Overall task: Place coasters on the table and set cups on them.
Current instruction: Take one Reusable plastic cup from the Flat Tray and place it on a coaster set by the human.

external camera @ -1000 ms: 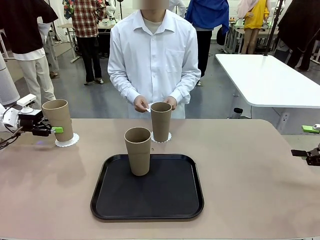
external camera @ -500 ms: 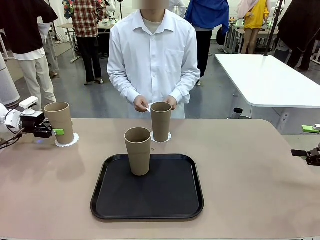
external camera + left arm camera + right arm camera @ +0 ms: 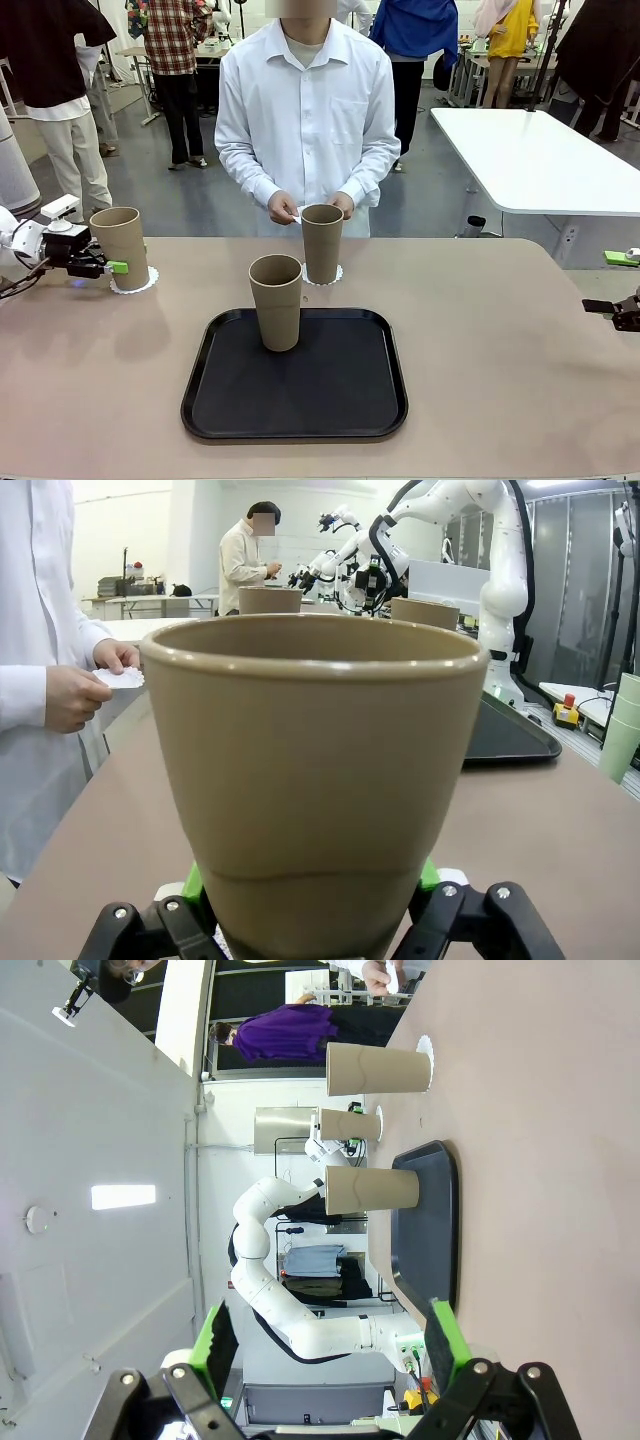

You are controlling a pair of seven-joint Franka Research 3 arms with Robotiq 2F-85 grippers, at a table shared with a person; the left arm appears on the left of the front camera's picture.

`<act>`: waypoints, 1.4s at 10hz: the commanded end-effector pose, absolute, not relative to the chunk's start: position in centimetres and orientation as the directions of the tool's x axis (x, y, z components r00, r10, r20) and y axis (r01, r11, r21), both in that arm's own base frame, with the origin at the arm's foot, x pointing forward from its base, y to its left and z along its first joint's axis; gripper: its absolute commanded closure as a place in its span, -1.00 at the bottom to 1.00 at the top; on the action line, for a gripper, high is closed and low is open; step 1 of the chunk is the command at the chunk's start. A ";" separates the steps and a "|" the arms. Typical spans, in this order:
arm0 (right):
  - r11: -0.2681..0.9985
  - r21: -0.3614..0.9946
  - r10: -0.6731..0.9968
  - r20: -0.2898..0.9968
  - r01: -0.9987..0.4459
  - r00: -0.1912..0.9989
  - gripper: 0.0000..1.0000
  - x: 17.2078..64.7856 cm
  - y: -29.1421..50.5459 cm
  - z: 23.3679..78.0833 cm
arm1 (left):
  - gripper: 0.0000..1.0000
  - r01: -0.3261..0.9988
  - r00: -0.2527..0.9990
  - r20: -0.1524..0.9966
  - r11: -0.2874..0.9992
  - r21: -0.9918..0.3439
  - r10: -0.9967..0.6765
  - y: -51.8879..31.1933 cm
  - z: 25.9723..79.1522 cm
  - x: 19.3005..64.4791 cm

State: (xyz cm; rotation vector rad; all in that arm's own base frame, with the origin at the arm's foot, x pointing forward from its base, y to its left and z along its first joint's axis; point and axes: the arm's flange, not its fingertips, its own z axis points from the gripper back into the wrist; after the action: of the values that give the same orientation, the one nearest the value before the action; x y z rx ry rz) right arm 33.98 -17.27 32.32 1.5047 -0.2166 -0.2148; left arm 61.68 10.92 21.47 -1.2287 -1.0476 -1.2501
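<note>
One cup (image 3: 120, 245) stands on a coaster (image 3: 135, 284) at the far left of the table (image 3: 500, 380). My left gripper (image 3: 108, 266) is open around its lower part, with green pads (image 3: 192, 880) close on either side of the cup (image 3: 315, 780). A second cup (image 3: 322, 243) stands on a coaster (image 3: 322, 279) in front of the person. The third cup (image 3: 277, 300) stands in the black tray (image 3: 350, 400). The person's hands hold another coaster (image 3: 297, 213) at the far edge. My right gripper (image 3: 602, 308) is open and empty at the table's right edge.
A white table (image 3: 540, 160) stands at the back right, beyond the beige one. The right wrist view, rolled sideways, shows the cup on its coaster (image 3: 375, 1068), the tray (image 3: 430, 1220) and my right gripper (image 3: 330, 1345).
The left cup has come down a little and now stands upright on its coaster. The left jaws have let go of it. The right arm and the person have not moved.
</note>
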 end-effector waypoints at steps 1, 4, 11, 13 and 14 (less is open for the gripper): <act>0.054 0.998 -0.274 0.005 0.010 0.962 -1.00 34.0 -17.3 32.5 | -1.00 0.990 0.088 0.990 -0.102 -0.099 -0.106 11.3 22.0 62.2; 0.054 0.998 -0.274 0.005 0.010 0.962 -1.00 34.0 -17.3 32.5 | -1.00 0.990 0.087 0.989 -0.098 -0.099 -0.119 11.4 22.0 62.2; 0.054 0.998 -0.274 0.005 0.010 0.962 -1.00 34.0 -17.3 32.5 | -1.00 0.989 0.089 0.970 -0.095 -0.113 -0.226 11.8 21.7 62.4; 0.054 0.998 -0.274 0.005 0.010 0.962 -1.00 34.0 -17.3 32.5 | -1.00 0.989 0.092 0.964 -0.092 -0.118 -0.248 11.9 21.8 62.4; 0.054 0.998 -0.274 0.005 0.010 0.962 -1.00 34.0 -17.3 32.5 | -1.00 0.989 0.093 0.962 -0.089 -0.119 -0.256 11.9 21.8 62.4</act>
State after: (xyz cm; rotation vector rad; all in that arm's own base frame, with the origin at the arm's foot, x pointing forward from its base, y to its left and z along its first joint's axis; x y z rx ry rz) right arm 33.98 -17.27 32.32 1.5047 -0.2166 -0.2148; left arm 62.14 11.97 21.35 -1.1554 -0.9298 -1.3077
